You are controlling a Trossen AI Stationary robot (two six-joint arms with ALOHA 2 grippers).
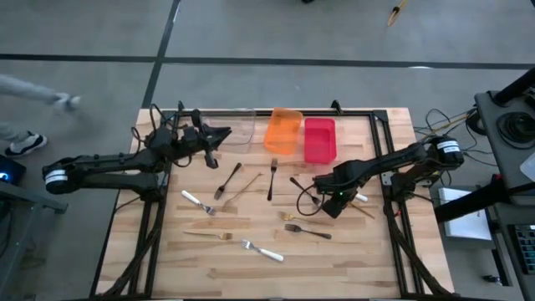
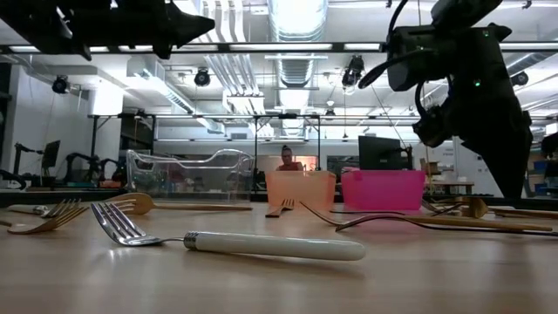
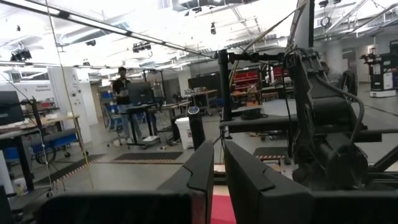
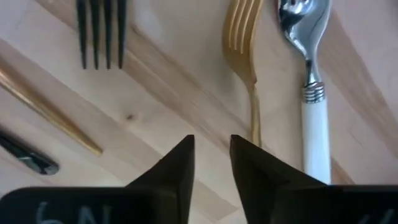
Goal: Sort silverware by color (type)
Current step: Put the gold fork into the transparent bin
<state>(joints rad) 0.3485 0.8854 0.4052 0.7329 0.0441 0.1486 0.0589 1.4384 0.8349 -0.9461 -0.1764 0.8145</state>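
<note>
right gripper (image 1: pixel 333 203) low over scattered silverware, left gripper (image 1: pixel 212 149) waiting.

high view: forks lay spread across the table (image 1: pixel 251 267); left gripper hung near the clear bin (image 1: pixel 241 124). left wrist view: fingers pressed together. right wrist view: fingers (image 4: pixel 177 168) slightly apart, empty, beside a gold fork (image 4: pixel 242 43), near a white-handled spoon (image 4: pixel 311 93) and a black fork (image 4: pixel 99 31).

Two dark, near-black jointed arms, matte housings. Left arm (image 1: pixel 109 167): white band at its outer joint, lower left of the overhead frame; loose black cables looped above its wrist. Right arm (image 1: pixel 393 163): white ring at its outer joint, right of frame; small green light near the wrist. Right gripper (image 4: pixel 211 163): flat black wedge-shaped fingers, white scrawled marks on the body below.
</note>
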